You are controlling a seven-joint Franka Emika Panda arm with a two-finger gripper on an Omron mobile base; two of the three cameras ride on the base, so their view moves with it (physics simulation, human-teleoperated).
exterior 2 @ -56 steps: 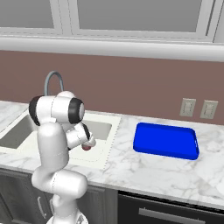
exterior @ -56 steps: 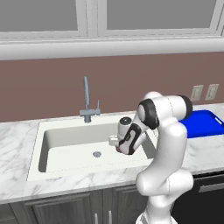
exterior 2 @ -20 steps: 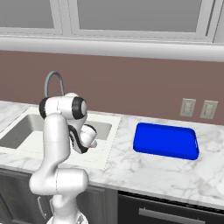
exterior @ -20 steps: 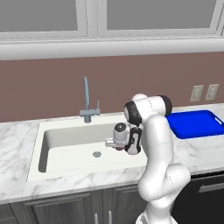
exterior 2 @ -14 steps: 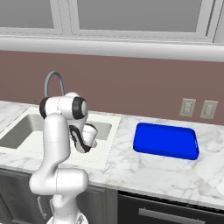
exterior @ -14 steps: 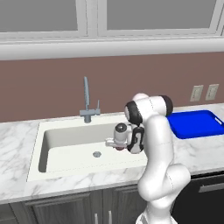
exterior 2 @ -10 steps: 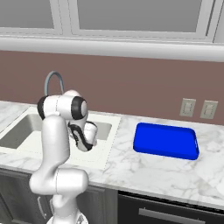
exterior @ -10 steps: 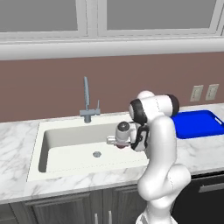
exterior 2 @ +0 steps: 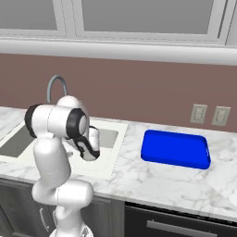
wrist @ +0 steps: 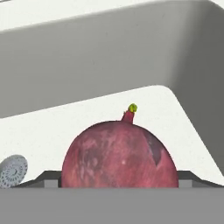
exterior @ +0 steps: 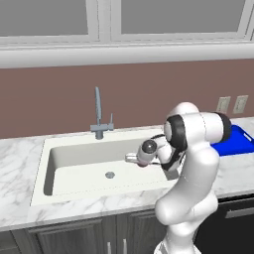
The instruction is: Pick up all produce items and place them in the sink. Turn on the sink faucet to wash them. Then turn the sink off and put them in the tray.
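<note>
A dark red round produce item (wrist: pixel 120 155) with a small green-tipped stem sits between my gripper (wrist: pixel 118 177) fingertips, which are shut on its sides. In the left base view my gripper (exterior: pixel 130 158) points left, hovering over the right half of the off-white sink (exterior: pixel 74 156), above its floor. The metal drain (exterior: pixel 110 174) lies left of and below the gripper. The grey sink faucet (exterior: pixel 98 111) stands behind the basin, and no water shows. The blue tray (exterior 2: pixel 175 148) lies on the counter right of the sink.
Marble counter (exterior 2: pixel 152 183) surrounds the basin. Wall outlets (exterior 2: pixel 207 114) sit behind the tray. The sink's right rim (exterior 2: pixel 119 139) lies between the basin and the tray. Dark cabinet fronts run below the counter edge.
The hand has shifted slightly right and up over the sink, carrying the produce item. The faucet and tray have not moved.
</note>
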